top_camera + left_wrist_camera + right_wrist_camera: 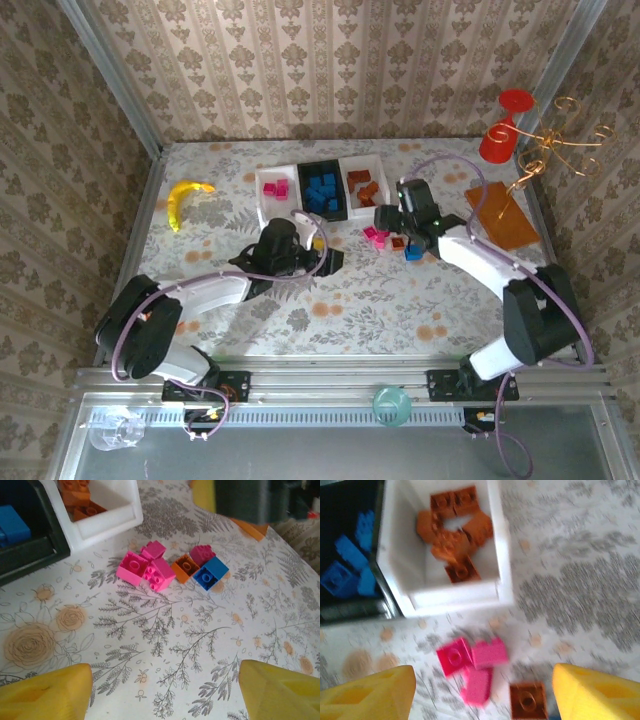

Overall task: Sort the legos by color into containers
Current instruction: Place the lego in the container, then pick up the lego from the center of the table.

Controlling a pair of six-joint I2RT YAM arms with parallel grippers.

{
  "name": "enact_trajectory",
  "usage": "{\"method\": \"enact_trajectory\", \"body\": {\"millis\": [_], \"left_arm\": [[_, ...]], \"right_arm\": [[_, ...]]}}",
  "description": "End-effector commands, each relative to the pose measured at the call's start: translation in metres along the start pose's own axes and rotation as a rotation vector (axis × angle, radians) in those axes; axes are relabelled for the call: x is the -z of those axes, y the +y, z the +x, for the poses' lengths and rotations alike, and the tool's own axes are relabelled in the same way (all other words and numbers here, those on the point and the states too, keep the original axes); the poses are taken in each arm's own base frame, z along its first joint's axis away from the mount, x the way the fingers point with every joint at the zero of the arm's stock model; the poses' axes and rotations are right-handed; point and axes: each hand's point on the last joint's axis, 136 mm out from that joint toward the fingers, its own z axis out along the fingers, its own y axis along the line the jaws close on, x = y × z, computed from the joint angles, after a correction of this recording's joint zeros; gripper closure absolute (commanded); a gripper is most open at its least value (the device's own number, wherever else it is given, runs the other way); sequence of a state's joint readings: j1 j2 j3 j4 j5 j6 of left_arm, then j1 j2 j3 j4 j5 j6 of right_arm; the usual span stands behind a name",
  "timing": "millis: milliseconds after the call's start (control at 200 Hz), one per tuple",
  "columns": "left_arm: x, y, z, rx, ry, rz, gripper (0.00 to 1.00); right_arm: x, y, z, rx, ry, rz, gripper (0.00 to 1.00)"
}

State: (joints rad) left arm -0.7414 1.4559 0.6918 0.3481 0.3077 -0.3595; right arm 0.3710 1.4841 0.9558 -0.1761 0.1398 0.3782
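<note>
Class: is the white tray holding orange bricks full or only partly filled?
Partly filled: the white tray holds several orange bricks, bare white floor showing around them.

I see three containers side by side: the left white tray [263, 180] holds pink legos [277, 188], the black tray [355, 612] blue legos [350, 555], the right white tray [455, 600] orange legos [455, 535]. Six loose legos [150, 570], I think, lie nearby.

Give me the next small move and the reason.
Probably lower the open right gripper onto the loose orange brick: it lies near the white tray that already holds orange bricks, and the gripper is empty.
</note>
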Motion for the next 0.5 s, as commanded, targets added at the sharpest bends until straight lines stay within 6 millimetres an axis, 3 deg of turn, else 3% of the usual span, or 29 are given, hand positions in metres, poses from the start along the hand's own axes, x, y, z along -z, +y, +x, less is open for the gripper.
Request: {"method": "enact_trajectory", "body": {"millis": [0, 160, 290, 315, 395, 495], "left_arm": [[-0.003, -0.009, -0.014, -0.021, -0.042, 0.03, 0.22], [-0.017, -0.007, -0.008, -0.024, -0.015, 0.025, 0.22], [-0.04, -0.006, -0.006, -0.055, 0.034, -0.014, 0.24], [-0.045, -0.006, -0.006, -0.066, 0.046, -0.022, 0.25], [-0.061, -0.004, -0.004, -0.118, 0.092, -0.053, 0.27], [-0.08, 0.008, 0.002, -0.193, 0.161, -0.114, 0.28]], "right_arm": [[0.007, -0.022, 0.048, 0.012, 0.119, 0.072, 0.26], [0.007, -0.023, 0.074, 0.0, 0.133, 0.065, 0.28], [0.006, -0.025, 0.074, 0.001, 0.126, 0.069, 0.29], [0.013, -0.025, 0.066, -0.002, 0.094, 0.064, 0.29], [0.016, -0.03, 0.064, -0.004, 0.085, 0.077, 0.29], [0.022, -0.038, 0.061, -0.02, 0.057, 0.088, 0.28]]}}
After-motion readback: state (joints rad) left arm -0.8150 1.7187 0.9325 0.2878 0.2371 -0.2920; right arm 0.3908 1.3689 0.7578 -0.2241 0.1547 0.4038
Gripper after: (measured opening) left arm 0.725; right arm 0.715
